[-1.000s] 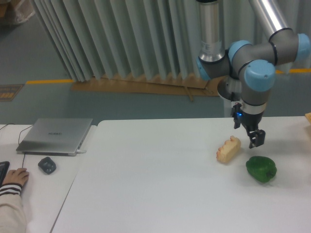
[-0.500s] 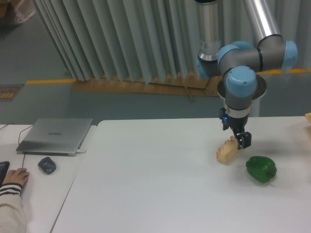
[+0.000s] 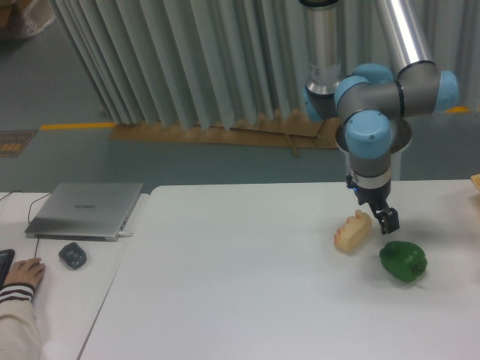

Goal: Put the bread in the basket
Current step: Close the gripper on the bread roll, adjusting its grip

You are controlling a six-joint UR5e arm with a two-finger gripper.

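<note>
Bread [image 3: 352,232]: flat on table [image 3: 240,285], long axis diagonal, just left of gripper [image 3: 385,217]; jaw opening indeterminable, nothing held.

Arm: reaches in from the upper right, elbow bent, wrist pointing down
Claw [image 3: 384,216]: low over the bench, fingers too small to tell if parted

On the table [image 3: 247,300] lay one bread [image 3: 352,232] and one green pepper [image 3: 403,260]. At nine o'clock sat one laptop [image 3: 85,211], one mouse [image 3: 72,256] and one hand [image 3: 25,273].
</note>
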